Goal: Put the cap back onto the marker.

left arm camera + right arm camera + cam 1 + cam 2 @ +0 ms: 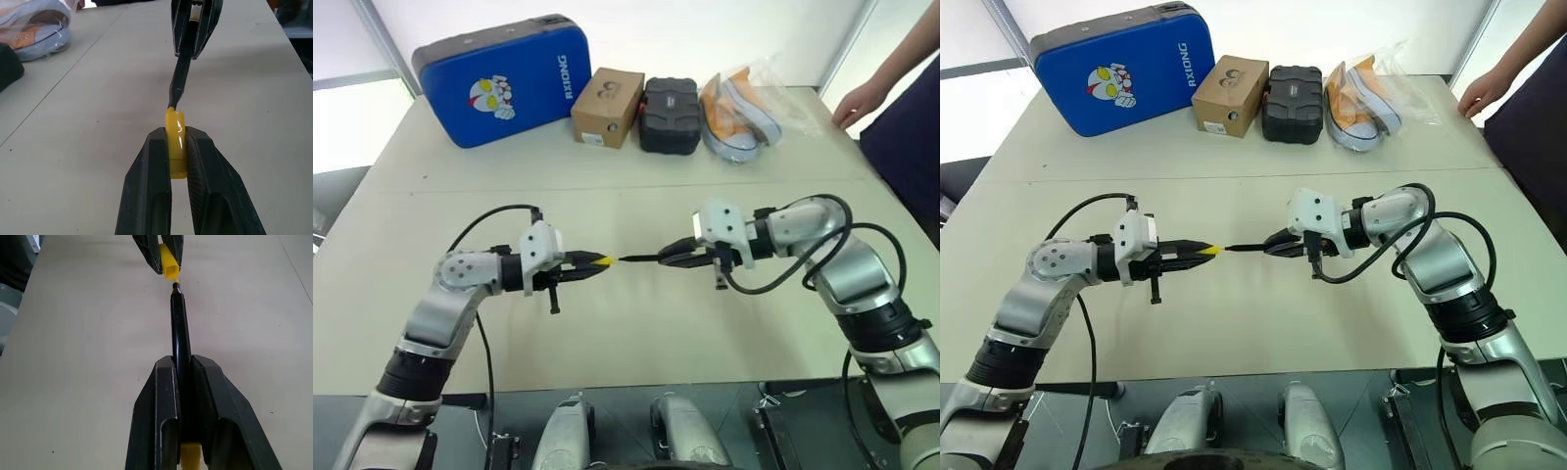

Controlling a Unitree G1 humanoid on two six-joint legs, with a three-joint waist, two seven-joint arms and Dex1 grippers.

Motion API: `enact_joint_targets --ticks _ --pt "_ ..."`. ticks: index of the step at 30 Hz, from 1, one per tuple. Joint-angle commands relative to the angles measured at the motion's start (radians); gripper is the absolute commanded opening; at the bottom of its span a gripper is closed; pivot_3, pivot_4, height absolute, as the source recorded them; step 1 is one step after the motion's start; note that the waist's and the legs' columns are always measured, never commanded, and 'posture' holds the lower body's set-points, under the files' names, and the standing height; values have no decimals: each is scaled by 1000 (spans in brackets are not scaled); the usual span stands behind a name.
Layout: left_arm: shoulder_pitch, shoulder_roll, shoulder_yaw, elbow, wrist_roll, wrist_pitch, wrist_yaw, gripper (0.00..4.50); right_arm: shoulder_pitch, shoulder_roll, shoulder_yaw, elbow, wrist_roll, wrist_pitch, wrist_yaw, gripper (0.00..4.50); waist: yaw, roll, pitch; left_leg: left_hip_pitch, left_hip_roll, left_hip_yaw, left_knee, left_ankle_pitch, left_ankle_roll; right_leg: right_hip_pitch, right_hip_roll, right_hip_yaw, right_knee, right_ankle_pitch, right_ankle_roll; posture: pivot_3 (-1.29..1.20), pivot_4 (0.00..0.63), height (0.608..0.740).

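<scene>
Left tool (178,147) tight on the cap (176,142); right tool (185,372) tight on the marker (180,323), tip at the cap's mouth

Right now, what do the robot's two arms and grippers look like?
Both arms are silver-grey metal segments with black joint bands. Each wrist carries a white boxy housing, and a black cable loops from it back along the arm. The left gripper and right gripper each have two slim black fingers, tapered toward the tip, with ridged inner faces.
</scene>
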Motion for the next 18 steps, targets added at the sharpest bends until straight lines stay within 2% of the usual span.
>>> enact_joint_targets --ticks 1,18 --pt "-10 0 9 -42 -14 -6 4 0 -7 9 -4 -52 23 9 0 36 0 0 0 0 0 0 0 0 0 0 0 0 0 0 0 0 150 740" --pt "-21 17 -2 -61 -31 -4 -61 0 -22 22 15 -81 28 16 26 36 0 0 0 0 0 0 0 0 0 0 0 0 1 0 0 0 150 740"
